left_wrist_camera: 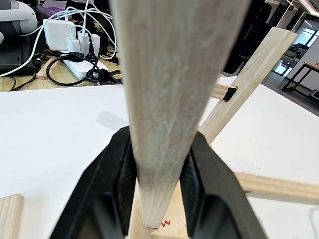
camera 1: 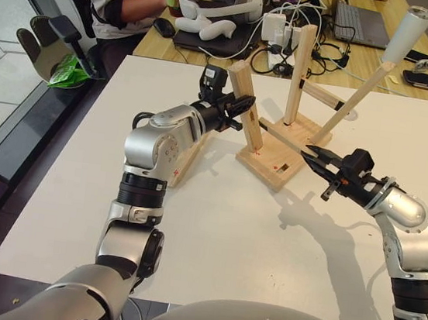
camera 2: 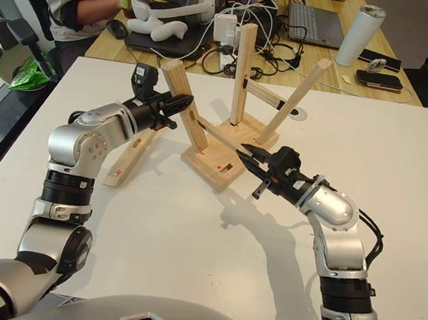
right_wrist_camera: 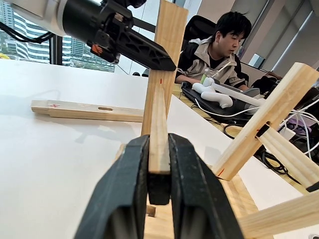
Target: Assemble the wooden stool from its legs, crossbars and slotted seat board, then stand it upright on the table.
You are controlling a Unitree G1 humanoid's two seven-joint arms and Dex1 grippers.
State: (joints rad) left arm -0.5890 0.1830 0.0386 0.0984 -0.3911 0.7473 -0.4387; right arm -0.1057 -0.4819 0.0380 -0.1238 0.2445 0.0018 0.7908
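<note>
The slotted seat board (camera 1: pixel 271 172) lies flat on the white table with three legs standing up out of it. My left gripper (camera 1: pixel 242 109) is shut on the nearest, tilted leg (camera 1: pixel 242 80), about halfway up; the left wrist view has that leg (left_wrist_camera: pixel 169 89) between the black fingers (left_wrist_camera: pixel 117 179). My right gripper (camera 1: pixel 312 154) is shut on the end of a thin crossbar (camera 1: pixel 283 137) that runs to this leg, seen end-on as the crossbar (right_wrist_camera: pixel 159 134). Another crossbar (camera 1: pixel 323 95) joins the upright middle leg (camera 1: pixel 299 69) and the outward-leaning leg (camera 1: pixel 358 96). A loose leg (camera 2: pixel 126 163) lies flat beside my left arm.
Behind the table stands a wooden desk (camera 1: pixel 154 43) with a headset (camera 1: pixel 217 8), a power strip and cables (camera 1: pixel 280 31), a laptop (camera 1: pixel 360 22), a tumbler (camera 1: pixel 407 31) and phones. A person sits at it. The table's near half (camera 1: pixel 219 246) is bare.
</note>
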